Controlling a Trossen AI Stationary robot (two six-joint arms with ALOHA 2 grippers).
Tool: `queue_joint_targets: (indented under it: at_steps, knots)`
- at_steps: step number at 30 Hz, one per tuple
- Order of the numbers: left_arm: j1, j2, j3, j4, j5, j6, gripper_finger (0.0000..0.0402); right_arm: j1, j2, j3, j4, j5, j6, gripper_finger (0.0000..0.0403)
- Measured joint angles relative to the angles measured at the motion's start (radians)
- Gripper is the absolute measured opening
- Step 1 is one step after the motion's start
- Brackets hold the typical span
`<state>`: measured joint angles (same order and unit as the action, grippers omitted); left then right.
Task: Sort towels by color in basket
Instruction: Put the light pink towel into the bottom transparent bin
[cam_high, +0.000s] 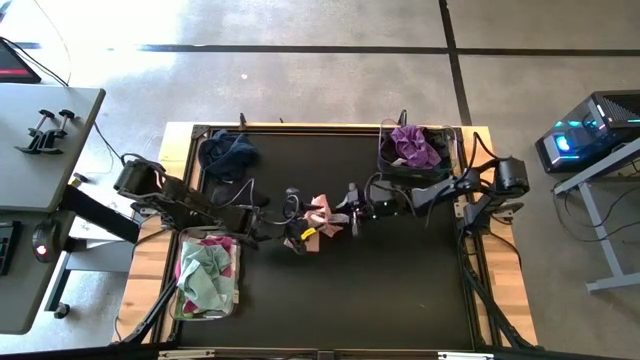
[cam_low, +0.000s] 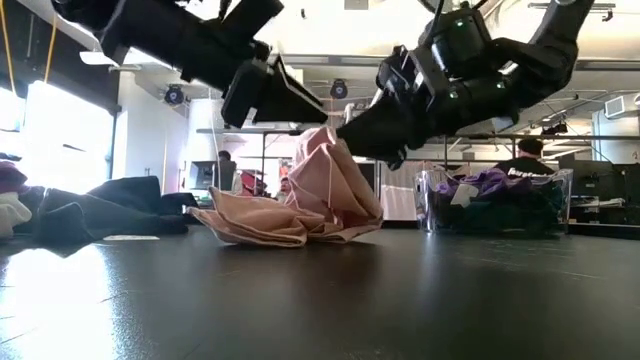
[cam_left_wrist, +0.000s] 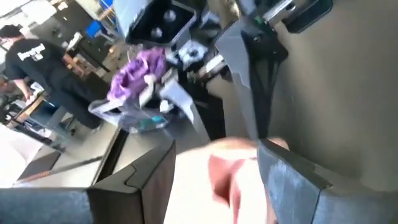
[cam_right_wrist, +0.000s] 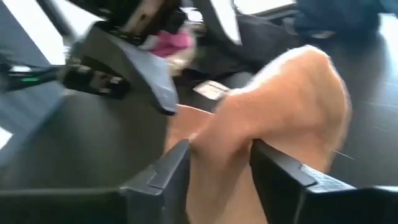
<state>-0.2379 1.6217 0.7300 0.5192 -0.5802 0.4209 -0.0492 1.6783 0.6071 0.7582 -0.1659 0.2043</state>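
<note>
pink towel: soft, light, crumpled on counter; pinch a raised fold
right gripper: jaws clamped on towel
left gripper: jaws astride towel, grip unclear

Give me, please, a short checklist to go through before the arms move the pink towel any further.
1. Right gripper has the pink towel: ok, cloth sits between its fingers.
2. Left gripper on the same towel: ok, pink cloth shows between its fingers.
3. Towel lifted off the table: not ok, its lower folds rest on the mat.
4. Purple basket at the far right corner has room: cannot tell, purple towels pile to its rim.
5. Near-left basket unobstructed: ok.
6. Navy towels clear of both arms: ok.
</note>
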Motion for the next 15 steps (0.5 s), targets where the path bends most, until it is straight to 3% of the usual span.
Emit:
queue_joint_targets:
  at_steps: [5, 15]
  knots:
    - [-0.013, -0.012, 0.0, 0.023, 0.06, -0.003, 0.0213, -0.03, 0.0, 0.035, -0.018, -0.197, -0.01, 0.0178]
    - [0.042, 0.038, 0.0, -0.04, 0.153, -0.078, 0.0213, -0.021, 0.0, 0.075, -0.094, -0.183, -0.116, 0.0178]
